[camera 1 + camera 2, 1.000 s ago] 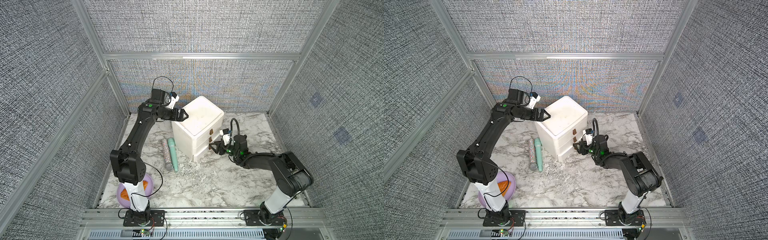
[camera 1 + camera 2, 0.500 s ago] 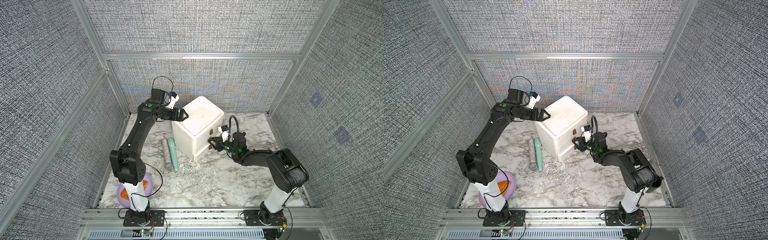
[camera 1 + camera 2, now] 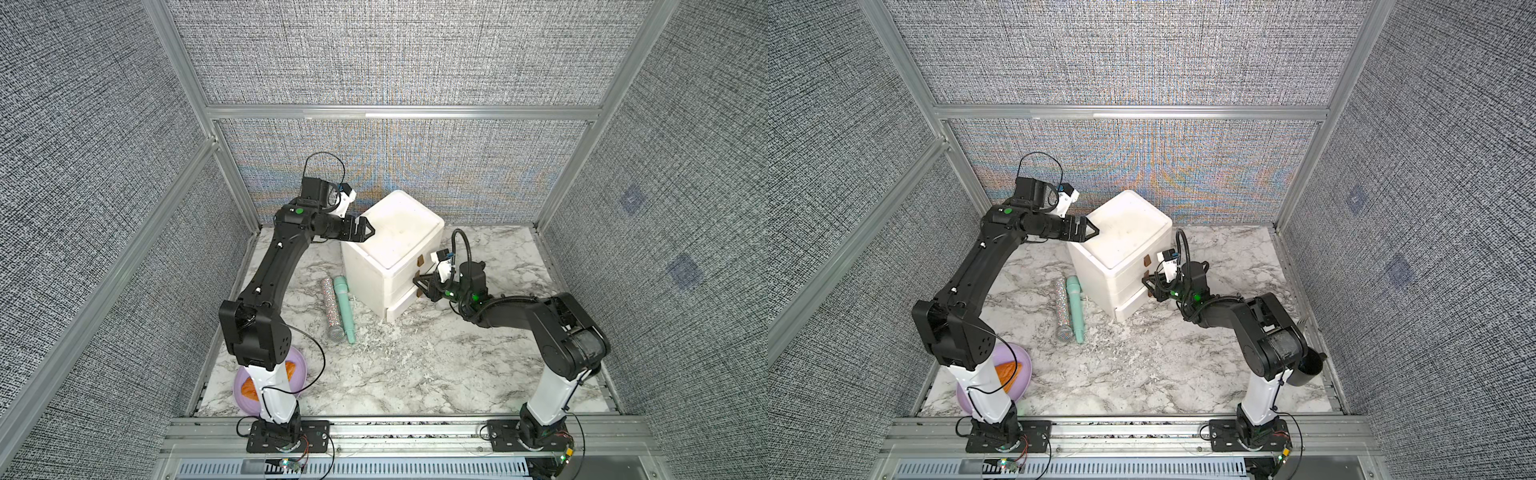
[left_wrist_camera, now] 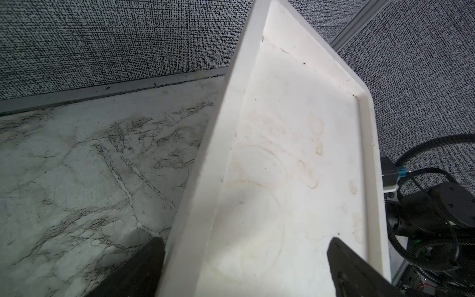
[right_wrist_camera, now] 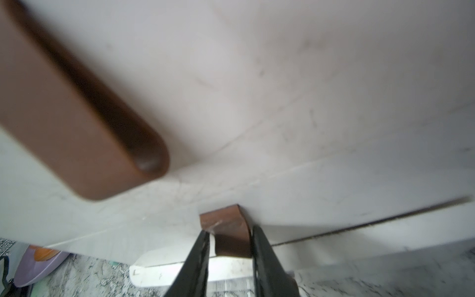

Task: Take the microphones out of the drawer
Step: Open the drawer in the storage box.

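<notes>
The white drawer unit (image 3: 392,237) stands at the back of the marble table, its drawers closed apart from the lowest, which sticks out slightly. The microphone is hidden; no drawer's inside shows. My right gripper (image 5: 228,231) is at the unit's front, closing on the middle brown pull tab (image 5: 226,218), one finger on each side. In both top views it sits at that tab (image 3: 417,284) (image 3: 1145,282). The upper brown tab (image 5: 64,115) is free. My left gripper (image 4: 245,241) is open, straddling the far left rim of the unit's top (image 3: 370,230).
A glittery silver rod with a mesh head (image 3: 330,299) and a mint-green rod (image 3: 345,303) lie side by side left of the unit. A purple plate (image 3: 1021,374) with orange food sits by the left arm's base. A black cup (image 3: 1308,368) stands at the right edge.
My right gripper has moved in toward the unit's front and its jaws have narrowed around the middle brown tab. The left arm has not moved.
</notes>
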